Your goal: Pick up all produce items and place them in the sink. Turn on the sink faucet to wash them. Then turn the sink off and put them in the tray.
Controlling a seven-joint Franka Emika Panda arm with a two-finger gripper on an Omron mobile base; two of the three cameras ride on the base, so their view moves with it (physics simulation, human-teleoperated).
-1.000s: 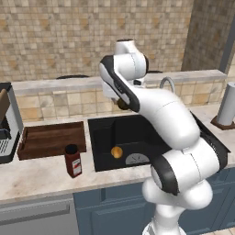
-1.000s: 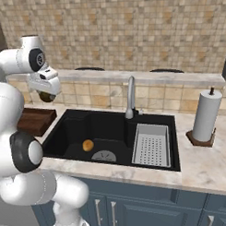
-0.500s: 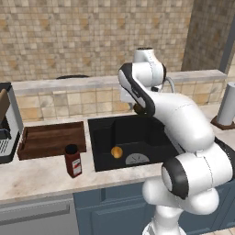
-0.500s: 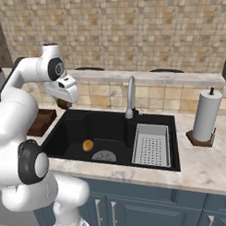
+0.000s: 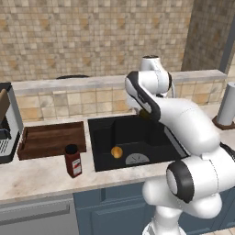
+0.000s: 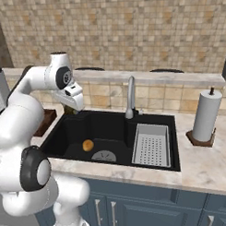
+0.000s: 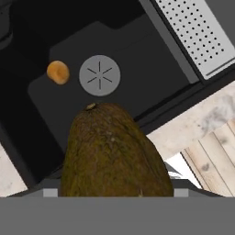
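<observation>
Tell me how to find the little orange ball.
Look into the big black sink in the stone counter. On its floor, just left of the round grey drain, lies the orange fruit. It is the only bright thing down there; the other fruit is brown and held by the gripper.

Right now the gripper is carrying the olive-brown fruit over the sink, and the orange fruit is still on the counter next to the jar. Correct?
Not quite. The orange fruit is not on the counter: it already lies on the floor of the sink, near the drain, as the right base view shows. The rest holds: the gripper holds the olive-brown fruit over the sink.
</observation>
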